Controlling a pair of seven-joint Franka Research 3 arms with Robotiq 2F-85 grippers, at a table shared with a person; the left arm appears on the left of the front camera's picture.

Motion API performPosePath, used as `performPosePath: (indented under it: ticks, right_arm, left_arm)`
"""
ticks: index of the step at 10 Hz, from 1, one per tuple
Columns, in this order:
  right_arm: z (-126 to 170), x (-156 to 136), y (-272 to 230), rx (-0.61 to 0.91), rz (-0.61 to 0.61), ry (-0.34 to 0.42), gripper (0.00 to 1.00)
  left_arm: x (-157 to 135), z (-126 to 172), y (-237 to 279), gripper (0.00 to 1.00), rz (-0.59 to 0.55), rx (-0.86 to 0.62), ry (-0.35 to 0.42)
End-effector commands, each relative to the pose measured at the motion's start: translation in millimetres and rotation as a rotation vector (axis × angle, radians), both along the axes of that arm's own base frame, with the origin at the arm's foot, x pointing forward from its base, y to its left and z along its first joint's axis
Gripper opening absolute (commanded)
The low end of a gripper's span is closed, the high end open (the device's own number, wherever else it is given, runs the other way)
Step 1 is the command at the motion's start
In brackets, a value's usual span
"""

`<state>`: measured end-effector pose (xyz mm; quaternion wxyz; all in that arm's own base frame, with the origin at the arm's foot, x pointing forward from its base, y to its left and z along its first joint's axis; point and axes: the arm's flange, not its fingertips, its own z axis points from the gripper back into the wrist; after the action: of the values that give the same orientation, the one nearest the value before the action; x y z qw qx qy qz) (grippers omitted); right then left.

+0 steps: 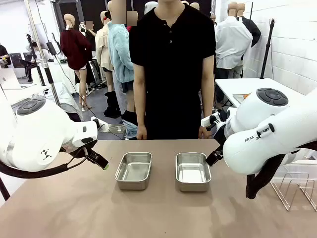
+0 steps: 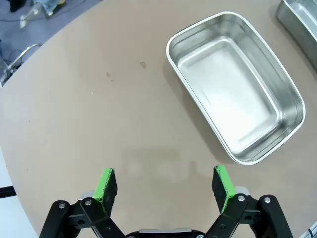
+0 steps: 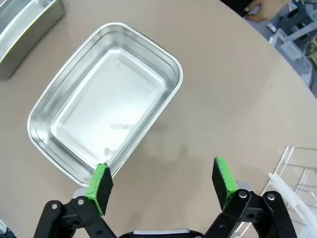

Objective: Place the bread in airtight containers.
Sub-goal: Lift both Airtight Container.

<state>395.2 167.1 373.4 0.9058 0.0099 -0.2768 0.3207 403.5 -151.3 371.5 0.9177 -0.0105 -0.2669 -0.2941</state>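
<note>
Nearest, the left pincer [image 2: 163, 174] hangs over the tan surface [image 1: 158, 213] just left of the left tin [image 1: 133, 171], its green pads [image 2: 106, 181] spread wide apart and gripping nothing; the right pincer [image 3: 161, 167] hangs well to the right of the left tin, just past the right tin [image 1: 192, 171], its pads likewise wide apart and holding nothing, one pad showing against that tin's rim in the wrist view; the left tin sits open-topped about mid-surface, its shiny steel floor showing; the right tin lies just to its right, parallel, a narrow strip of surface between them, not touching; farther right of the left tin, on the surface near its edge, stands a white wire rack [image 1: 297, 186]; beyond the left tin, at the far edge, a person [image 1: 173, 64] in a black shirt stands with both hands [image 1: 142, 133] hanging at the rim.
</note>
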Motion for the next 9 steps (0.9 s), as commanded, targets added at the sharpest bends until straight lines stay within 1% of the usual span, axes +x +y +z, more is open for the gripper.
performPosePath:
  ticks: [1, 9]
  right_arm:
    - [0.0, 0.0, 0.0, 0.0, 0.0, 0.0, 1.0]
    - [0.0, 0.0, 0.0, 0.0, 0.0, 0.0, 1.0]
  left_arm:
    - [0.0, 0.0, 0.0, 1.0, 0.0, 0.0, 0.0]
    - [0.0, 0.0, 0.0, 1.0, 0.0, 0.0, 0.0]
